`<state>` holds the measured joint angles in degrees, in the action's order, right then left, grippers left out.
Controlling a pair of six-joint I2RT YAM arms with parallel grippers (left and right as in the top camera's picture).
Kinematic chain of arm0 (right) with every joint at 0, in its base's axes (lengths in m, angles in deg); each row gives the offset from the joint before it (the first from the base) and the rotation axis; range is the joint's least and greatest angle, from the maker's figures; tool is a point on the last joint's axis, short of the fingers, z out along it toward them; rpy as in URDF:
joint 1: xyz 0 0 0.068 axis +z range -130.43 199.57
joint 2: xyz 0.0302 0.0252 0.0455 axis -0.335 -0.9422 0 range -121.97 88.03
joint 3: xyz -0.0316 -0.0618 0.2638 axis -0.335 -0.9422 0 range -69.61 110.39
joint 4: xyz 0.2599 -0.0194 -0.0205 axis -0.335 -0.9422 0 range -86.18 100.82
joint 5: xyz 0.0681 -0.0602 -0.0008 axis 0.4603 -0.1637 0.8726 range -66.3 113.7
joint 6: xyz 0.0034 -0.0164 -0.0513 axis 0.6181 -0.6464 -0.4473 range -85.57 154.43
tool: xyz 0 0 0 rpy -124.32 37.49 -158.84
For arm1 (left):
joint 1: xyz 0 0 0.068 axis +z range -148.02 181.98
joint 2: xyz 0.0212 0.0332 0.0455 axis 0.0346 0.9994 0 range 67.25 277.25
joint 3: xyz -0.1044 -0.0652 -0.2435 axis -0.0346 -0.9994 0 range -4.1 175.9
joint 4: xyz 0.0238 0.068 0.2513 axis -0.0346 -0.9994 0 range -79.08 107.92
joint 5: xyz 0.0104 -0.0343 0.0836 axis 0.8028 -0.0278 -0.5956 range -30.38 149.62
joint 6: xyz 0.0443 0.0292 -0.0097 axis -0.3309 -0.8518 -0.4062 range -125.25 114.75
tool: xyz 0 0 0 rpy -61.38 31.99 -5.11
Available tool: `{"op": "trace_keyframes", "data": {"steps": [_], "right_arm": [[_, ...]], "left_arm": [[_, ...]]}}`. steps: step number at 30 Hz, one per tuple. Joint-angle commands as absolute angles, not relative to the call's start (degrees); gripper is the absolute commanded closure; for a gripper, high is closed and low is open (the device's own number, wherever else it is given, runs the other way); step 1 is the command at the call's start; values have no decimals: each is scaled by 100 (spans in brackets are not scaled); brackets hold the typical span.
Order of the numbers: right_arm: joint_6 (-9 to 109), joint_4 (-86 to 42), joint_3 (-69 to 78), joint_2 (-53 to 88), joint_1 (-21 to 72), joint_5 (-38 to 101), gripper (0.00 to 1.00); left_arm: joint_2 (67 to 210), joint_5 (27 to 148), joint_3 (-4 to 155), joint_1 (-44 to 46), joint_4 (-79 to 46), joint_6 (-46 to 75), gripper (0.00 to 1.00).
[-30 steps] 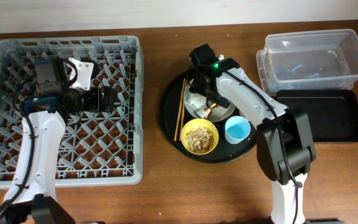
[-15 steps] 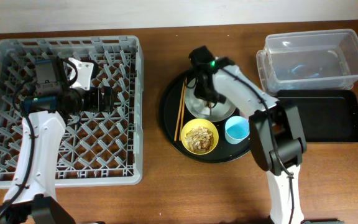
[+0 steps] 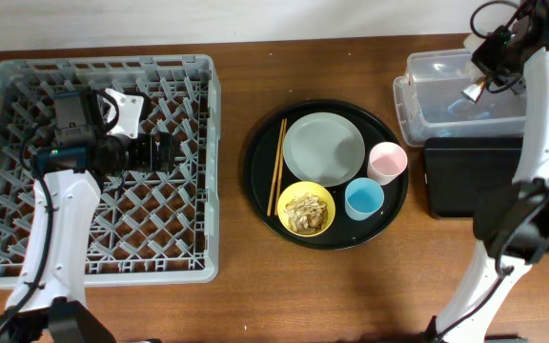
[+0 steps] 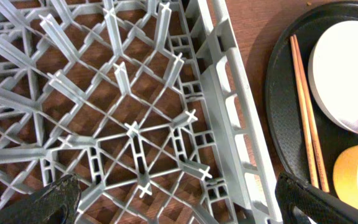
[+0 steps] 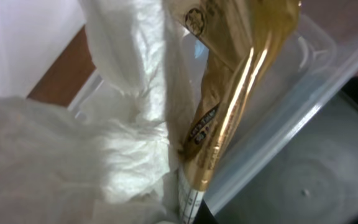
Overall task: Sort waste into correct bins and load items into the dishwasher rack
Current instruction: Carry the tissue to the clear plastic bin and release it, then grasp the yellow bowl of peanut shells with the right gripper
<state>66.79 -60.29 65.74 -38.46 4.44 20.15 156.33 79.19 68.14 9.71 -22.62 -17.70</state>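
My right gripper [image 3: 477,84] hangs over the clear plastic tub [image 3: 427,67], shut on a crumpled white napkin [image 5: 123,81] and a shiny gold printed piece [image 5: 229,106]; its fingers are hidden behind the napkin in the right wrist view. On the round black tray [image 3: 260,181] stand the bare grey plate [image 3: 324,150], a yellow bowl [image 3: 306,210] of tan food scraps, a blue cup [image 3: 364,199], a pink cup [image 3: 387,161] and brown chopsticks [image 3: 276,167]. Above the right part of the grey dishwasher rack [image 3: 8,257], my left gripper [image 4: 182,208] is open and holds nothing.
The flat black rectangular tray [image 3: 470,181] lies just in front of the clear tub, its corner [image 5: 316,174] showing under the tub's rim [image 5: 291,87]. The rack's right wall [image 4: 229,106] runs close beside the round tray [image 4: 284,124] and chopsticks [image 4: 306,124].
My right gripper shut on the napkin at the plate, then swung up and right to over the clear tub. The plate is bare now and the pink cup shows. The left arm has not moved.
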Motion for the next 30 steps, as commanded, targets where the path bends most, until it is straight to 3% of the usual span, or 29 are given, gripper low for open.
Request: {"op": "trace_keyframes", "data": {"steps": [1,2,3,8,11,13,15,16,21,23,30], "right_arm": [[6795,-5798,6528,-4382,470,2030,41],[6793,-5745,6528,-4467,470,2039,11],[6790,-5693,6528,-4491,470,2055,1],[5442,-5793,7011,-4201,470,3403,0],[4423,-6893,7396,-3962,748,4684,8],[3967,-7813,7409,-3807,1279,4723,12],[4080,-8654,7361,-3807,2205,4304,23],[4329,-8652,7223,-3805,2533,4138,30],[5956,-8613,6185,-3822,4511,2417,31],[6089,-8466,5671,-3822,5034,2406,32],[6500,-7013,3822,-3822,6046,2299,43]], "left_arm": [[15618,7980,6919,960,-2246,-1840,1],[15618,7980,6919,960,-2262,-1838,1],[15618,7980,6919,960,-2268,-1840,1],[15618,7980,6919,960,-2268,-1840,1],[15618,7980,6919,960,-2268,-1840,1],[15618,7978,6919,962,-2264,-1840,1],[15616,7696,6941,1041,-2268,-1436,1],[15616,7559,6961,1117,-2286,-1121,1],[15596,7519,6978,1830,-2513,-609,0],[15596,7305,6978,1959,-2631,-609,1],[15596,7156,6978,1957,-2677,-609,0]]}}
